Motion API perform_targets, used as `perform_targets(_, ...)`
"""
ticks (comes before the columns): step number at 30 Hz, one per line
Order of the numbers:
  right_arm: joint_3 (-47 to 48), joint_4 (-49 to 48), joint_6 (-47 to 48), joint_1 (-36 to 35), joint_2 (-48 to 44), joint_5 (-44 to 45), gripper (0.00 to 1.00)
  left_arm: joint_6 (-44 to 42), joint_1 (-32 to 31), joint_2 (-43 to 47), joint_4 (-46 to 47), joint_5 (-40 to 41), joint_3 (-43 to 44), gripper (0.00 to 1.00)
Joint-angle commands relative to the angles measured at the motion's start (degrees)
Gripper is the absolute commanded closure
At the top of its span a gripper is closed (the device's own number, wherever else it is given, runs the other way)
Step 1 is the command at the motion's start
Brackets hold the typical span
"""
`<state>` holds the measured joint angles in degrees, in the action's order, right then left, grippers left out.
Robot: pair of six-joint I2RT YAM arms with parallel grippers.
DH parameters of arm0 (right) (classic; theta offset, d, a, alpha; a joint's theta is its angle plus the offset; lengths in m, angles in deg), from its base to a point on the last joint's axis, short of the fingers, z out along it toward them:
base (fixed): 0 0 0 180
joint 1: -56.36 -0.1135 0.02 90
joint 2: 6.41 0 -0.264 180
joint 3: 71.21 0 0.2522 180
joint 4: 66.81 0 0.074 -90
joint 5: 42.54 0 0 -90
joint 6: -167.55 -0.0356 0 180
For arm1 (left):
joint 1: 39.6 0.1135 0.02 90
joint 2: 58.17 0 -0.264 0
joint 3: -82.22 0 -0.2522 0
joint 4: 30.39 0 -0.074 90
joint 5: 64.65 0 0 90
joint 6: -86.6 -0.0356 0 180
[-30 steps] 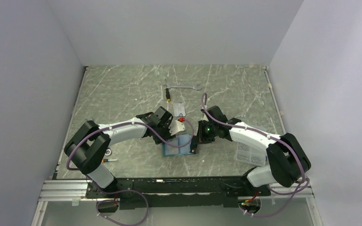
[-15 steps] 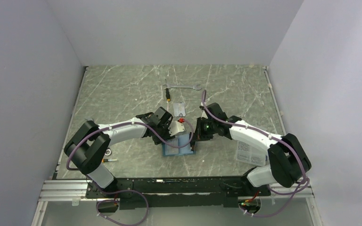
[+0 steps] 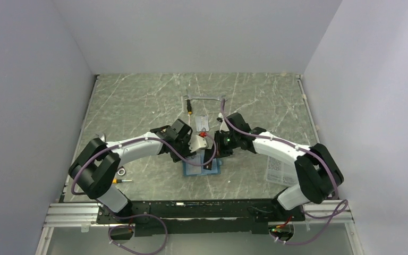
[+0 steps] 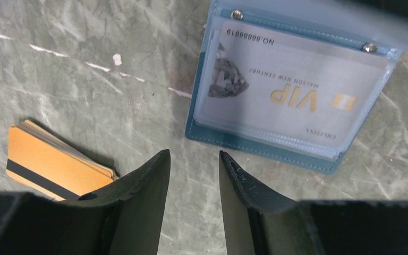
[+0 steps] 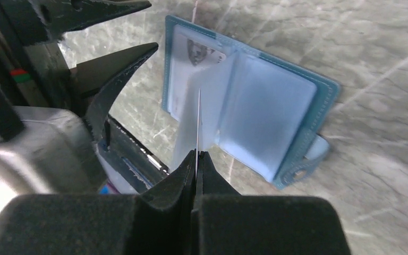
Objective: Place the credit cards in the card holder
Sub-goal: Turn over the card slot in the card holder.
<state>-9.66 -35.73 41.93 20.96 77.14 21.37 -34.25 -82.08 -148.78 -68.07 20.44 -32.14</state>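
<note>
Right fingers (image 5: pixel 196 159) pinch a black card; my left fingers (image 4: pixel 193 159) hang spread and empty between cards (image 4: pixel 53 164) and holder.

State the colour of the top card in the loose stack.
Top card: orange-gold with a black stripe, clearest in the left wrist view.

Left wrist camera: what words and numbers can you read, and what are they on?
"VIP": upside down on the pale card in the card holder.
"MAISON NEW CENTURY": same card.
"NO" and digits: same card, digits look like 00880619.
Small corner print: too small to read.
Orange credit cards: no text showing.
</note>
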Motion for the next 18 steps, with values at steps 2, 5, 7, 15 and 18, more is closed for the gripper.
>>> perform_targets(2, 0.5, -8.2, -3.7, -2.6, 5.0, -4.4, 1.0, -2.0, 4.1, 5.0, -2.6, -7.2, 2.3, 0.56)
perform_targets(5, 1.3, -9.6, -4.4, -3.6, 7.6, -4.9, 1.0, -4.7, 5.3, 7.4, -3.1, -9.3, 1.1, 0.56)
perform_targets(7, 1.4, -9.7, -4.3, -3.7, 8.5, -4.7, 1.0, -6.6, 5.3, 8.8, -3.2, -10.3, 0.0, 0.55)
perform_targets(15, -0.3, -9.2, -3.1, -1.2, 7.7, -6.2, 1.0, -7.1, 3.9, 7.1, -3.4, -13.9, 1.5, 0.55)
perform_targets(18, -1.6, -10.5, -3.1, 1.6, 7.0, -9.5, 1.0, -6.7, 2.4, 4.9, -2.7, -13.4, 2.3, 0.56)
